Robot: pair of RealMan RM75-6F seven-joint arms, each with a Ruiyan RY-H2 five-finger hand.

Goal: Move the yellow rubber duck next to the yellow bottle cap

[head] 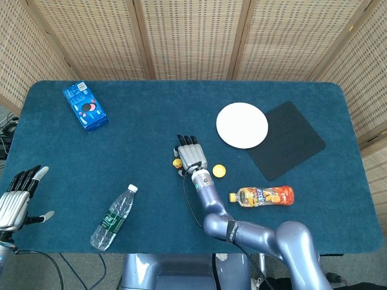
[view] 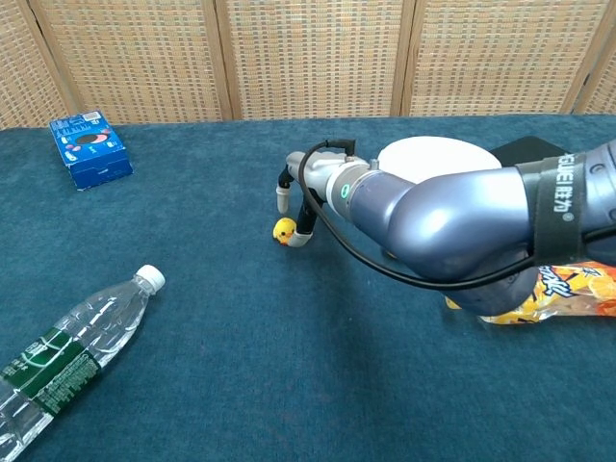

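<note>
I am working the right hand (head: 191, 157) onto the yellow rubber duck (view: 284, 230), touching it on the cloth, a firm grasp unconfirmed, and next I am needing to carry it rightward beside the yellow bottle cap (head: 219, 171).

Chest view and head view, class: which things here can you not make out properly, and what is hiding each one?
- Yellow bottle cap: hidden behind the right arm in the chest view; shows only in the head view.
- Yellow rubber duck: whether the right hand grips it or only touches it cannot be told; the hand covers part of it.
- Juice bottle: mostly behind the arm and cut by the chest view's right edge.
- Left hand: cut by the head view's left edge.
</note>
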